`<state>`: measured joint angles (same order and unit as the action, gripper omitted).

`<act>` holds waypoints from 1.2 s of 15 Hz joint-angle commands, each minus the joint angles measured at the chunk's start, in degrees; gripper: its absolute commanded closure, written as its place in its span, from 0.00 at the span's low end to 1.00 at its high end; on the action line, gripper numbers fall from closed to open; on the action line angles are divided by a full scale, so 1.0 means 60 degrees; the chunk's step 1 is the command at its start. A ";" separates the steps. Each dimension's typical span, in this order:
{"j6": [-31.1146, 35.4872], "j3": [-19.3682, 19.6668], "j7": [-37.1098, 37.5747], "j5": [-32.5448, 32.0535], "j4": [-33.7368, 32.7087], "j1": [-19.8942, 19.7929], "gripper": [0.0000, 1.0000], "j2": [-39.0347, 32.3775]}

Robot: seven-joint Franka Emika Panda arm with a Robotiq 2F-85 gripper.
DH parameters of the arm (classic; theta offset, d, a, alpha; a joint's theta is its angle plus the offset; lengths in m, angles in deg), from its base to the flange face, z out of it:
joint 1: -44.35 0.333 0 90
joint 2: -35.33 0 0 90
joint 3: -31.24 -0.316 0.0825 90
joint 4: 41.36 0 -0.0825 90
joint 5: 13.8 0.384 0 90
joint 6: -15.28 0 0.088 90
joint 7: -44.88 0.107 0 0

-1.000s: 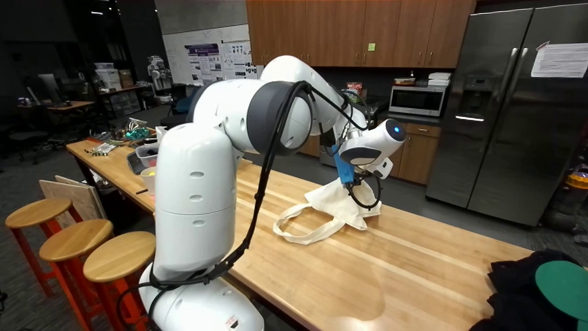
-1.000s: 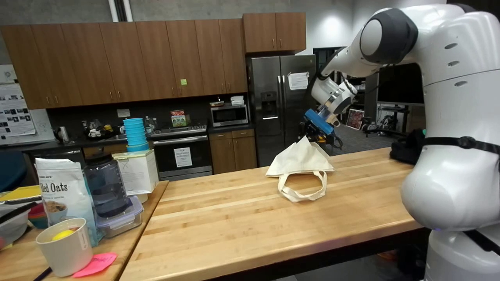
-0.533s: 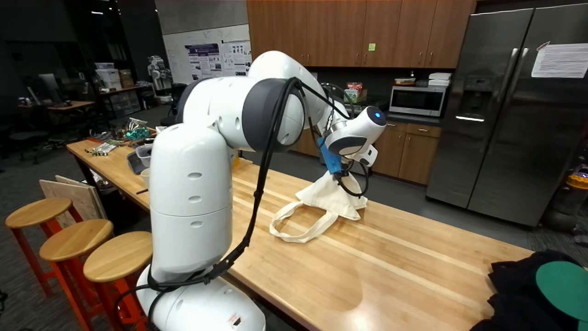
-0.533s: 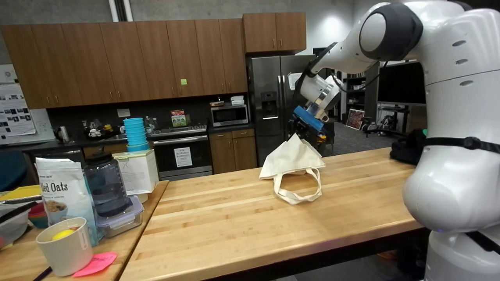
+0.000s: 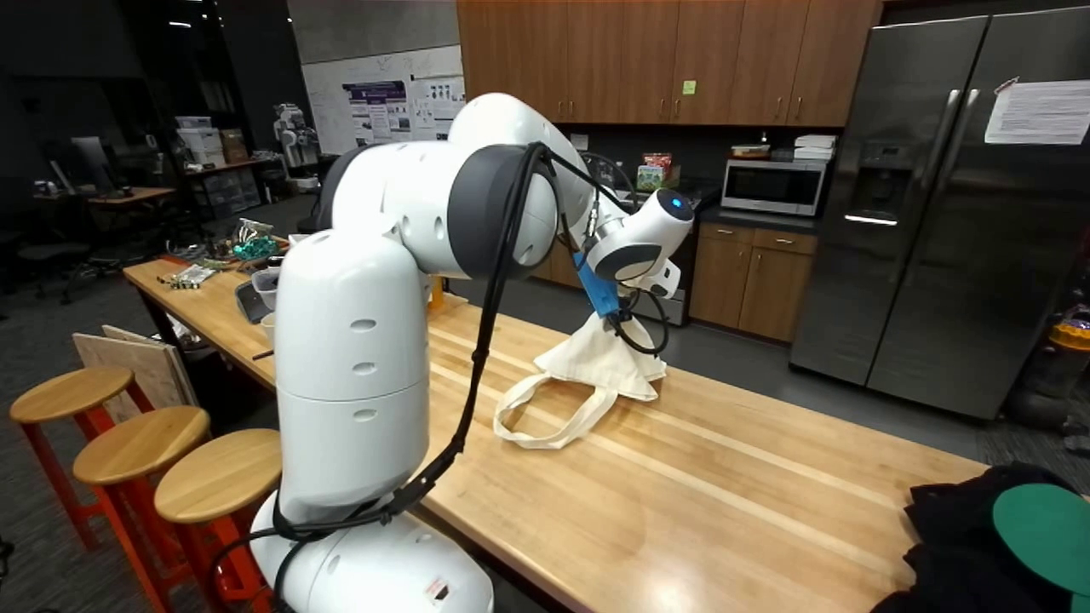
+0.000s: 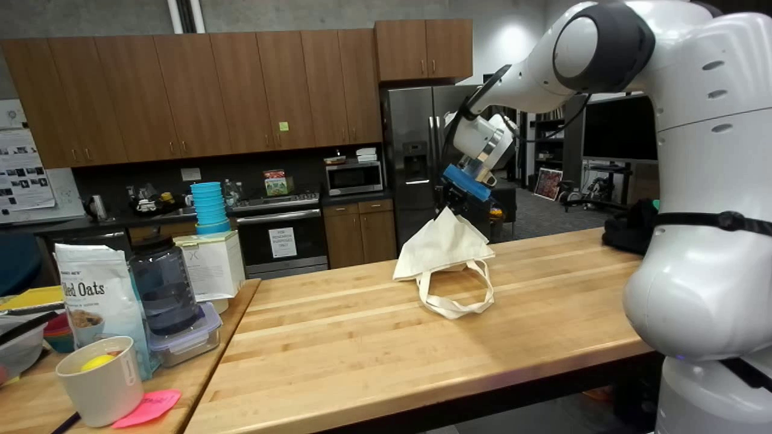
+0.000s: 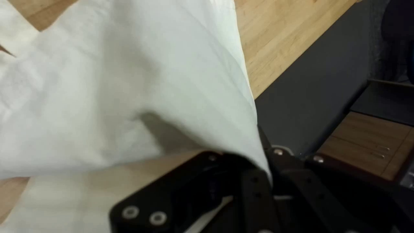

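Note:
A cream cloth tote bag (image 5: 596, 358) is gathered up by one part, while its looped handle (image 6: 455, 310) lies on the wooden table (image 6: 338, 349). My gripper (image 6: 449, 205), beneath a blue mount (image 6: 467, 182), points down at the bag's raised peak and is shut on the fabric. In the wrist view, the bag (image 7: 123, 97) fills the left side and narrows to a fold that runs in between the dark fingers of my gripper (image 7: 263, 155). The fingertips themselves are hidden by cloth. The bag's lower edges appear to rest on the table.
A side table at the left holds a mug (image 6: 99, 386), an oats pouch (image 6: 99, 295), a dark jar (image 6: 161, 286) and a lidded container (image 6: 187, 340). Black cloth with a green disc (image 5: 1043, 532) lies at the table's end. Wooden stools (image 5: 217, 477) stand along one side.
My gripper and the bag have shifted left in both exterior views, the handle sliding along the tabletop with them. The grip on the cloth looks the same throughout.

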<state>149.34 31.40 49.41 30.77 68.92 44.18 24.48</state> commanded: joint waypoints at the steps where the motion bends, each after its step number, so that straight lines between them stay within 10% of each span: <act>1: 0.0199 -0.0170 0.0424 -0.0536 0.0105 0.0203 0.99 0.0243; 18: 0.0930 -0.0847 0.0902 -0.2173 0.0462 0.0793 0.99 0.0222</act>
<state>154.01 26.84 53.05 19.59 70.43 48.50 24.48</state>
